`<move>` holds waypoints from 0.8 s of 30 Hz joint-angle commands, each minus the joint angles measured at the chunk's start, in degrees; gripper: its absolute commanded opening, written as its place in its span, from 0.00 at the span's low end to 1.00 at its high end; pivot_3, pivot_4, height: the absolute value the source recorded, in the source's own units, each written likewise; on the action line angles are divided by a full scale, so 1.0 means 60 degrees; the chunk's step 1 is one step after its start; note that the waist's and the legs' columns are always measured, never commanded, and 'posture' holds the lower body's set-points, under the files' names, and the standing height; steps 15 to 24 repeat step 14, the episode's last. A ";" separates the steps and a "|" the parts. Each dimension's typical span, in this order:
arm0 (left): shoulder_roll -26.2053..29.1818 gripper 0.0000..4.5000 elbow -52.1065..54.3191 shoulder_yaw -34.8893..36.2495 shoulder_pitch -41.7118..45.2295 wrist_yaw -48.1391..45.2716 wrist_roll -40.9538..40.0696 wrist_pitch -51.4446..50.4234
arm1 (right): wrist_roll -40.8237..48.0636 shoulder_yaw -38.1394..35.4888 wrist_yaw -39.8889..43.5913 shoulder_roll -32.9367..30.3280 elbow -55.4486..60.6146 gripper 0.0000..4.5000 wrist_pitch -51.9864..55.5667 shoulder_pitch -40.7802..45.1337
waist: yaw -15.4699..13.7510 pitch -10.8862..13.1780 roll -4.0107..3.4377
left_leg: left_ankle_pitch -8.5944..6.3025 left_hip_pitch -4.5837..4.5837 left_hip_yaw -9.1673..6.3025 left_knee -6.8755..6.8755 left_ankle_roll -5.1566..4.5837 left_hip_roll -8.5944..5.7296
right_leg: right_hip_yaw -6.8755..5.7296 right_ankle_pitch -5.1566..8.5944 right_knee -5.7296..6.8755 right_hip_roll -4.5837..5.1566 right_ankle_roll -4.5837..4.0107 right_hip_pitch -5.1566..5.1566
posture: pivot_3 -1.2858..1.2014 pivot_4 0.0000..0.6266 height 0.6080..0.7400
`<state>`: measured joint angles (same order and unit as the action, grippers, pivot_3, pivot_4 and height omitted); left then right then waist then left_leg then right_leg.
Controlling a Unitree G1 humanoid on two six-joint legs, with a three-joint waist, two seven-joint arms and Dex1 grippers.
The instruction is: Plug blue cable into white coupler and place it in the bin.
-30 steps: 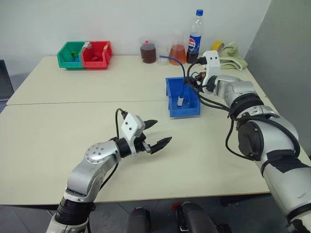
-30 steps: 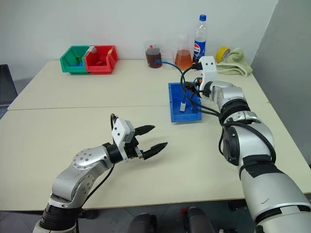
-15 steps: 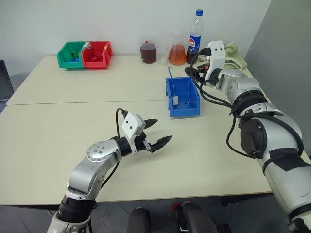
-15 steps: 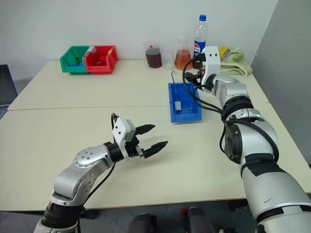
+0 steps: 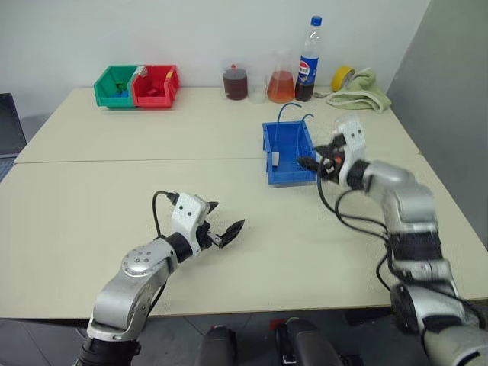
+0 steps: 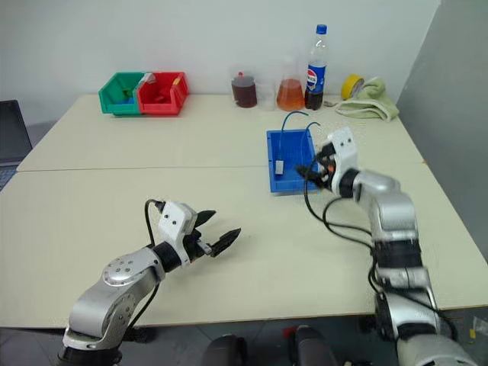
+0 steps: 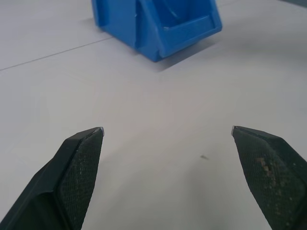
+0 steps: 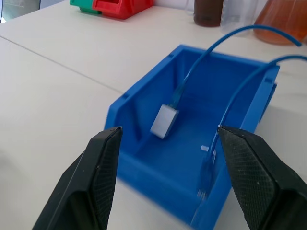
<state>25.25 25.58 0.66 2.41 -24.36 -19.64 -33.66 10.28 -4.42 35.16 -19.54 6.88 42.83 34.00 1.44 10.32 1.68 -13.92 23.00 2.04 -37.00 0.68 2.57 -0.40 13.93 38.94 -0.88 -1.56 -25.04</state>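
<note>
A: Where is the blue cable [image 8: 192, 72]?

B: In the bin [image 5: 287, 169], just right of the tabletop's [image 5: 114, 206] middle. One end sits in the white coupler [image 8: 164, 120], which leans against the bin's inner wall; the cord curves up over the far rim to a free end.

A: And the right gripper [image 8: 165, 179]?

B: Just beside the bin's right wall, fingers apart, nothing between them. The bin's long axis runs toward the back edge.

A: The left gripper [image 5: 219, 229]?

B: Well apart, nearer the front edge, also spread wide and empty. The right arm is much nearer. The job looks finished.

A: Surroundings?

B: Pale tabletop; a green bin [image 5: 113, 84] and a red bin [image 5: 155, 82] at the back left corner, flasks [image 5: 280, 82] and a bottle [image 5: 308, 62] along the back.
</note>
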 commanded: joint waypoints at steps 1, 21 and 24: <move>-0.0242 1.00 0.0476 0.0370 -0.0209 0.1005 0.0633 0.0149 | 0.0116 -0.0405 -0.1177 0.0296 0.2362 0.75 0.0433 -0.0931 | 0.0056 0.0001 0.0000 | 0.0002 -0.0005 0.0001 0.0000 0.0003 0.0000 | 0.0000 0.0000 0.0002 -0.0001 0.0001 0.0003 | 0.52 0.24 1.00; -0.2030 1.00 -0.0077 0.0865 -0.0814 0.3506 0.1978 0.0832 | -0.1338 -0.0115 -0.4114 0.1664 0.3518 0.75 -0.1977 -0.5318 | 0.0035 -0.0011 0.0018 | 0.0036 -0.0096 -0.0018 0.0003 0.0053 -0.0002 | -0.0017 0.0000 -0.0015 -0.0005 0.0006 0.0108 | 0.52 0.24 1.00; -0.2030 1.00 -0.0077 0.0865 -0.0814 0.3506 0.1978 0.0832 | -0.1338 -0.0115 -0.4114 0.1664 0.3518 0.75 -0.1977 -0.5318 | 0.0035 -0.0011 0.0018 | 0.0036 -0.0096 -0.0018 0.0003 0.0053 -0.0002 | -0.0017 0.0000 -0.0015 -0.0005 0.0006 0.0108 | 0.52 0.24 1.00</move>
